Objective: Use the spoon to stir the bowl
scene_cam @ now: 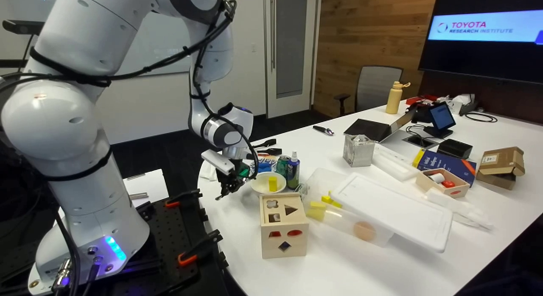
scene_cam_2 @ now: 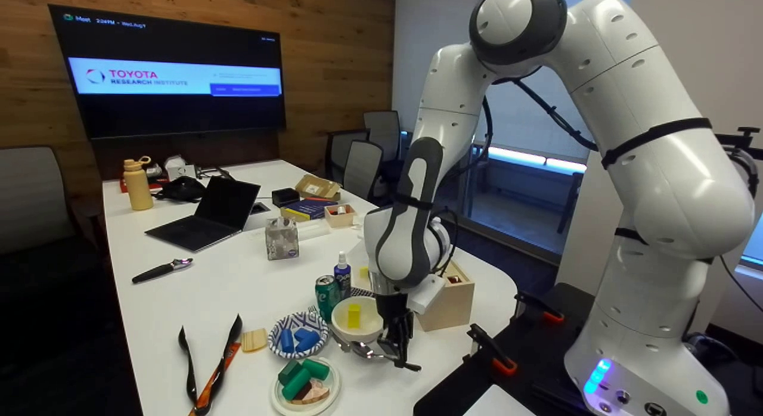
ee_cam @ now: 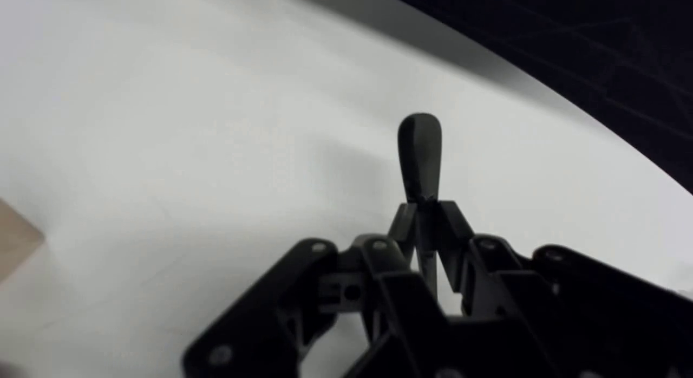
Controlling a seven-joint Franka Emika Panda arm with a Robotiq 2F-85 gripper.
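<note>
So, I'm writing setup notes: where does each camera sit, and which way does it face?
An exterior view: beside the arm, facing over the wooden shape box toward a door; arm and gripper show.
An exterior view: beside the arm, facing along the table toward a screen; arm and gripper show.
Wrist view: behind the gripper, looking past its fingers at the spoon and table; only the gripper shows.
Both exterior views share the bowl and yellow block, from opposite sides.

I have bare white table (scene_cam: 242, 219) between my claw (ee_cam: 429, 225) and the pale wooden cube (scene_cam: 283, 228). A green metal can (scene_cam_2: 327, 297) blocks my way beyond the round cream bowl (scene_cam_2: 371, 322).
</note>
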